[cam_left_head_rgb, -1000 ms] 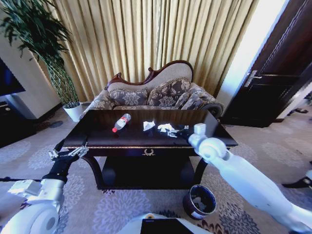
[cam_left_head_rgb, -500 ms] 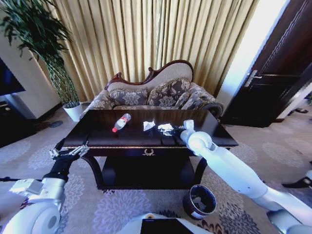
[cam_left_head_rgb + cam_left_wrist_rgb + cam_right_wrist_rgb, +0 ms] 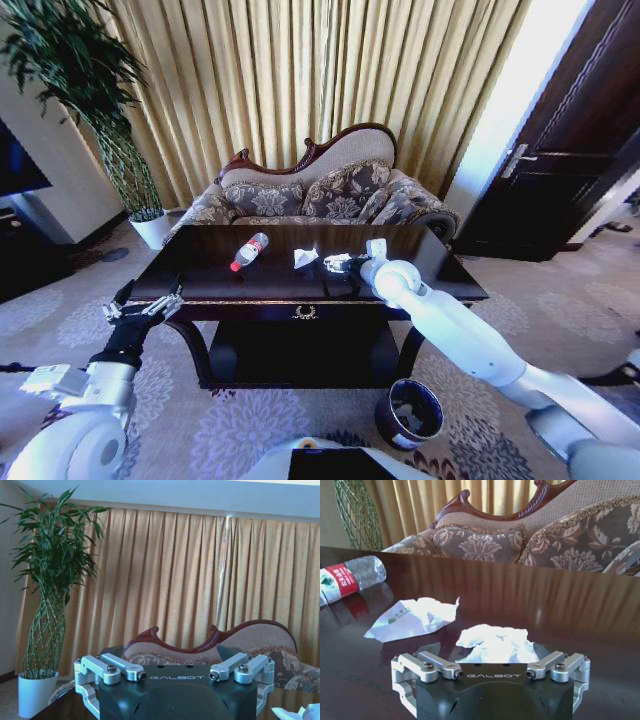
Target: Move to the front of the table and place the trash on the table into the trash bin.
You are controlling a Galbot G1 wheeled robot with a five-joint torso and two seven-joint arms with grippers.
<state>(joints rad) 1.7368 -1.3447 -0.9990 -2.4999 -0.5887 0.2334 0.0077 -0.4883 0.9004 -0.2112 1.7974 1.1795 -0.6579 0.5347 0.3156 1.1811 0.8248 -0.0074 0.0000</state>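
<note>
Pick-up step — right gripper [image 3: 492, 672], fingers apart, over crumpled paper wad [image 3: 495, 642] mid-table [image 3: 200, 285]; next: close squarely. Left gripper [image 3: 175, 675] idle, apart.

A formal living room: a carved-wood floral-upholstered sofa [image 3: 318, 190], long gold pleated curtains [image 3: 300, 80], patterned carpet [image 3: 200, 420], and a tall potted plant [image 3: 90, 110].

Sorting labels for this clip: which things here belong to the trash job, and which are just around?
Job: table; bottle; flat paper; crumpled wad at the open right gripper; trash bin.

Just around: sofa; plant; curtains; door; idle left gripper.
</note>
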